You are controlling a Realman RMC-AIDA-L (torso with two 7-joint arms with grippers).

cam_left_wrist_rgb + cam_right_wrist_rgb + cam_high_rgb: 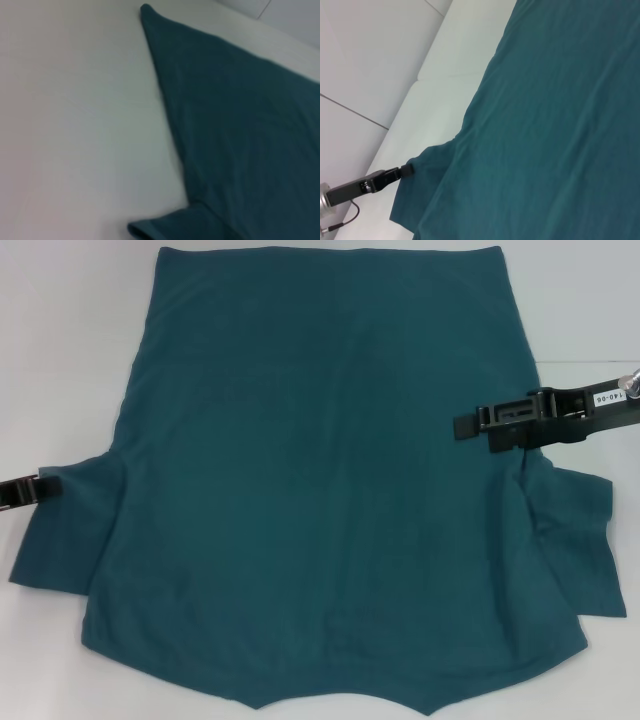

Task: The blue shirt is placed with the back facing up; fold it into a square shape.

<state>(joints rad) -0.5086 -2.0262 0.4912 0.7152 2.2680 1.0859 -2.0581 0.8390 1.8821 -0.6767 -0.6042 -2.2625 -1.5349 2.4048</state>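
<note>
The blue shirt (320, 490) lies spread flat on the white table (60, 340), its hem at the far side and both short sleeves sticking out near me. My left gripper (22, 488) comes in low from the left and meets the edge of the left sleeve (60, 530); it also shows in the right wrist view as the left gripper (405, 171), where the sleeve's cloth peaks toward its tip. My right gripper (470, 427) hovers above the shirt's right side, just beyond the rumpled right sleeve (570, 530). The left wrist view shows the shirt's side edge (240, 125), a far hem corner and part of the sleeve.
White table surface surrounds the shirt on the left, right and far side. In the right wrist view, a pale tiled wall or floor (365, 60) lies beyond the table's edge.
</note>
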